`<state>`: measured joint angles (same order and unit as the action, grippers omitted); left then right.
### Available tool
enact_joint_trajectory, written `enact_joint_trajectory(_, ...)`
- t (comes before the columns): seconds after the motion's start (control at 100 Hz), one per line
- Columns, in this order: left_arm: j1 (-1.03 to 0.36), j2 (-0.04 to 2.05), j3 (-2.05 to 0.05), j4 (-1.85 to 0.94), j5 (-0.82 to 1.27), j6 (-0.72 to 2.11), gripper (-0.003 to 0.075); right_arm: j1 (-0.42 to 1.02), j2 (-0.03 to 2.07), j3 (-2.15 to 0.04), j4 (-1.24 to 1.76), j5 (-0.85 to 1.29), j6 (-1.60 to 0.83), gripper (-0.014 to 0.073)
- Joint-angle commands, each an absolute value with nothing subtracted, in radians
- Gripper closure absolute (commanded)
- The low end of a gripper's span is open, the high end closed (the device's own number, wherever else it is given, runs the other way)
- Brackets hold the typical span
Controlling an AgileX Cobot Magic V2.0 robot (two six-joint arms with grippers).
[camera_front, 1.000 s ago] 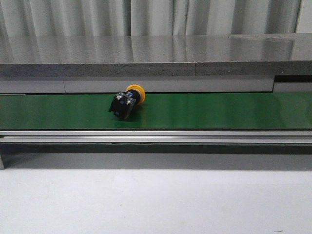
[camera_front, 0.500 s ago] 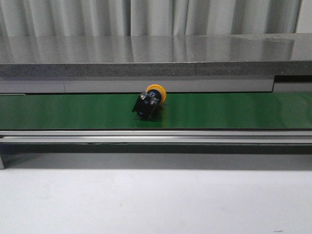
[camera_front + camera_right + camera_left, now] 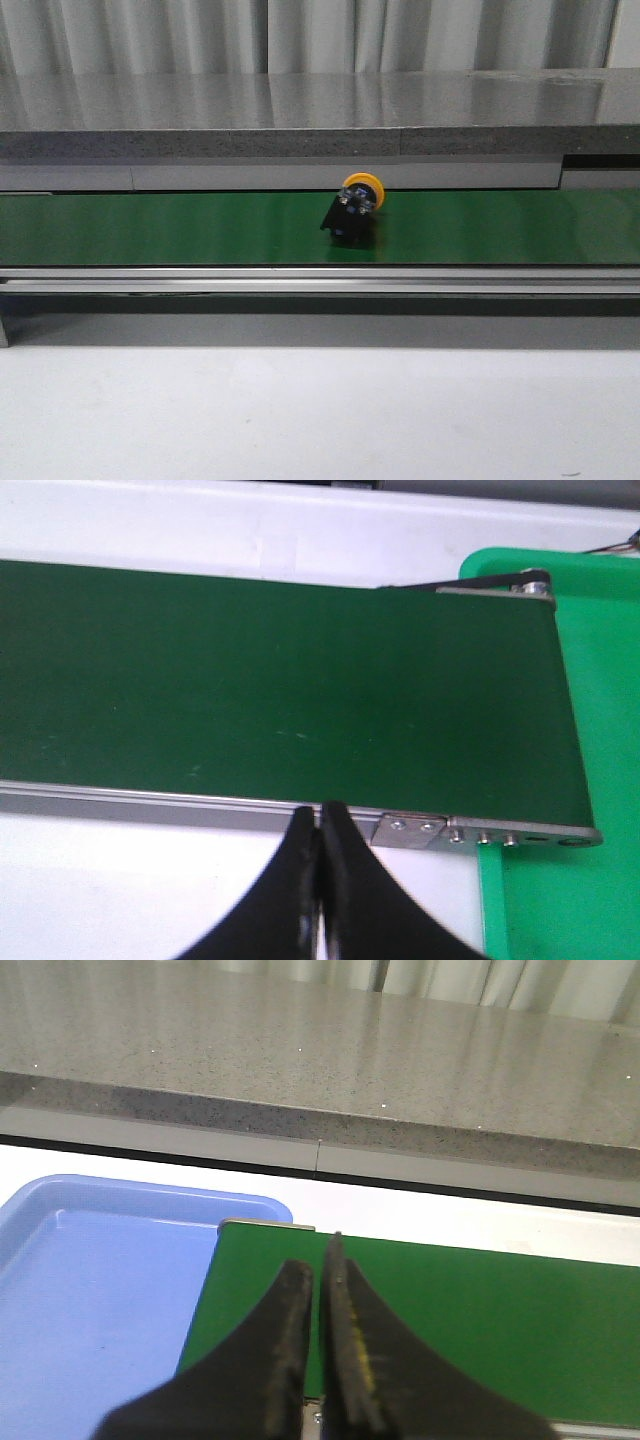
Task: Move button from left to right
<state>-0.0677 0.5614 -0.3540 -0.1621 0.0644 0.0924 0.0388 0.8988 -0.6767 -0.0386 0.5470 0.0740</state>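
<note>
The button [image 3: 353,211], a yellow-orange ring head on a dark blocky body, lies on its side on the green conveyor belt [image 3: 150,228], near the middle in the front view. It shows in neither wrist view. My left gripper [image 3: 318,1265] is shut and empty, over the belt's end [image 3: 480,1310] beside a blue tray. My right gripper [image 3: 318,815] is shut and empty, at the near rail of the belt [image 3: 250,680] close to a green tray. Neither gripper shows in the front view.
A blue tray [image 3: 90,1290] lies off the belt's left end. A green tray [image 3: 590,680] lies off its right end. A grey stone ledge [image 3: 320,110] runs behind the belt. A metal rail [image 3: 320,282] runs along its near edge, with white table [image 3: 320,420] in front.
The button has travelled to the right along the belt, from left of the middle to just right of it. No gripper touches it.
</note>
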Motion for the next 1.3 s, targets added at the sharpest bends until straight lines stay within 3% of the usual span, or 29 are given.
enact_joint_trajectory(0.0, -0.065, 0.567, -0.383, -0.170, -0.020, 0.088, 0.0715, 0.037, 0.955, -0.727, -0.029, 0.501, 0.072, 0.0662)
enact_joint_trajectory(0.27, -0.065, 0.567, -0.383, -0.170, -0.020, 0.088, 0.0715, 0.037, 1.040, -0.727, 0.065, 0.497, 0.072, 0.0623)
enact_joint_trajectory(0.36, -0.065, 0.567, -0.383, -0.170, -0.020, 0.088, 0.0715, 0.037, 1.039, -0.727, 0.102, 0.498, 0.072, 0.0515)
enact_joint_trajectory(0.53, -0.065, 0.567, -0.383, -0.170, -0.020, 0.088, 0.0715, 0.037, 1.039, -0.727, 0.116, 0.500, 0.072, 0.0200)
enact_joint_trajectory(0.62, -0.065, 0.567, -0.383, -0.170, -0.020, 0.088, 0.0715, 0.037, 1.039, -0.727, 0.150, 0.500, 0.072, 0.0092)
enact_joint_trajectory(1.29, -0.065, 0.567, -0.383, -0.170, -0.020, 0.088, 0.0715, 0.073, 1.158, -0.842, 0.332, 0.475, 0.071, 0.0076)
